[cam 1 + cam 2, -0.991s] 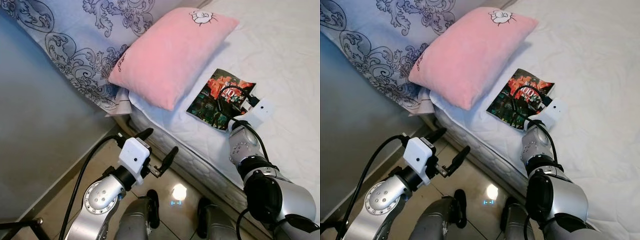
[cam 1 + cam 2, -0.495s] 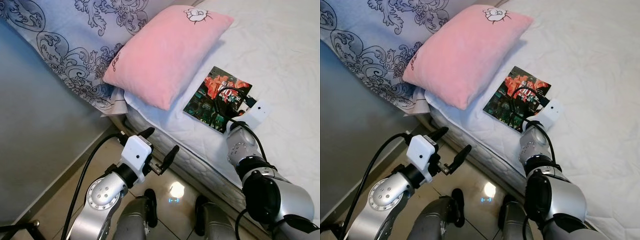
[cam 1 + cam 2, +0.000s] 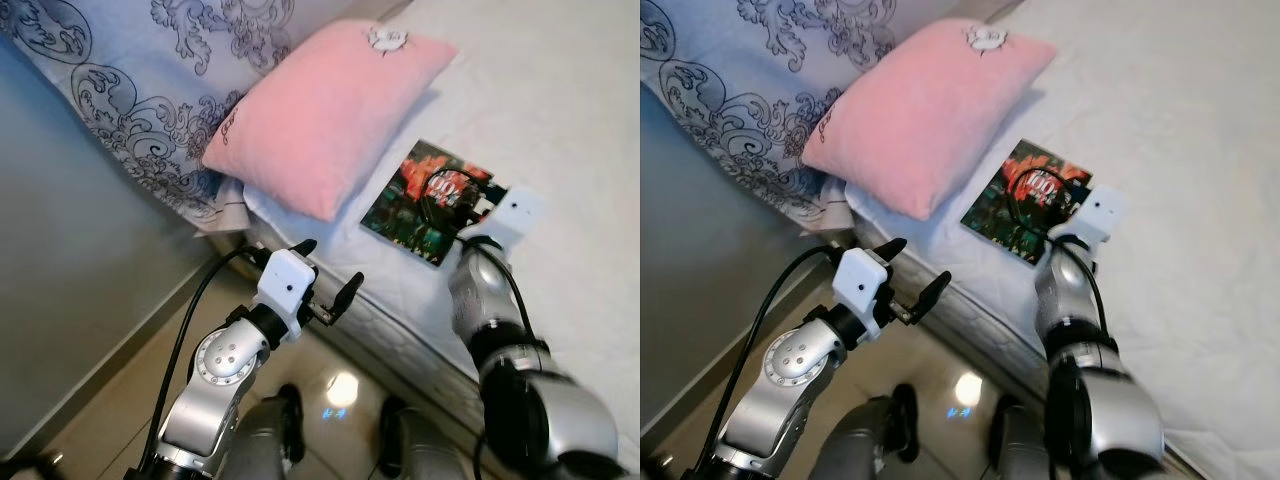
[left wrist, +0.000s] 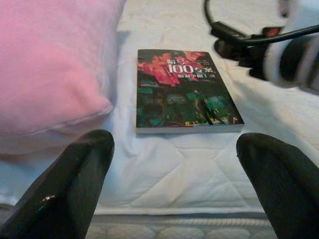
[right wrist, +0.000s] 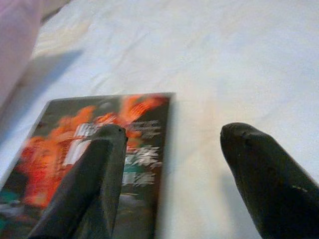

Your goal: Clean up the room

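Jaws are standing wide on both arms, holding nothing. Right gripper [image 5: 169, 174] is hovering low over the right edge of the book [image 3: 425, 200], one finger above the cover and the other above bare sheet, no longer gripping. Left gripper [image 3: 325, 283] is hanging off the near edge of the bed [image 3: 560, 120], over the floor [image 3: 130, 390], pointing at the book. So, by my reckoning, the tidy-up is under way: the book is lying flat on the white sheet, just right of the pink pillow [image 3: 320, 110], just laid down and let go. Behind that sits a patterned pillow [image 3: 160, 90]. A grey wall is running along the left above glossy tiles.
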Controlling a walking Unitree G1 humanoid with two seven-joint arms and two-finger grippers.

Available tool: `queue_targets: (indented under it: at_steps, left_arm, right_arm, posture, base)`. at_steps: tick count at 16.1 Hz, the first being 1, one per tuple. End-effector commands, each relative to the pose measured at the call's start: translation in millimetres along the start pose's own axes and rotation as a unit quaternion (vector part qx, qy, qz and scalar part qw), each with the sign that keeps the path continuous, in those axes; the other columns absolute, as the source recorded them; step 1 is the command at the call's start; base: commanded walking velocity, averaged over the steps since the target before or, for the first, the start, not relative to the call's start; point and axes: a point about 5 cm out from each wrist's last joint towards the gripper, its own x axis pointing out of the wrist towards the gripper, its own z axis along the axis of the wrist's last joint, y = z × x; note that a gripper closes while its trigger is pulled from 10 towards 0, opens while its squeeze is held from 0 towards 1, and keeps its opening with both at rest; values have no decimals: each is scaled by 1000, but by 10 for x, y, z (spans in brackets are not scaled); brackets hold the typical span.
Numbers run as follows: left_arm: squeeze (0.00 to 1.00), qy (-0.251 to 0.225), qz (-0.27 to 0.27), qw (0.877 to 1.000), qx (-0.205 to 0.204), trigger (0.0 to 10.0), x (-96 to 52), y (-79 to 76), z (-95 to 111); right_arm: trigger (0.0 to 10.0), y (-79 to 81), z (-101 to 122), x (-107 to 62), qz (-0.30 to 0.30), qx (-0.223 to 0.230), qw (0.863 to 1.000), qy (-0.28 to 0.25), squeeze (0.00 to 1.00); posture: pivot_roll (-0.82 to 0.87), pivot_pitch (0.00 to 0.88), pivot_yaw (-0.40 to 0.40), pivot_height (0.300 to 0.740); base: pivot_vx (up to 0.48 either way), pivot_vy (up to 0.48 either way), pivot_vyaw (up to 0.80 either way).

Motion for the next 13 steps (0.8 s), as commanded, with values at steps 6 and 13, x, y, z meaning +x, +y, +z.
queue_targets:
  at_steps: [6,13]
  left_arm:
    - [0,36,135,985,-101,10000,55,327,-280]
    - [0,51,118,991,-27,10000,257,465,-263]
  right_arm:
    - [10000,-275,30,-572,69,-156,978,-118,0]
    - [10000,-266,17,-681,114,-133,981,-86,0]
  posture:
    - [-6,61,-16,740]
    - [-63,0,59,740]
  base:
    - [0,0,0]
    - [0,0,-202]
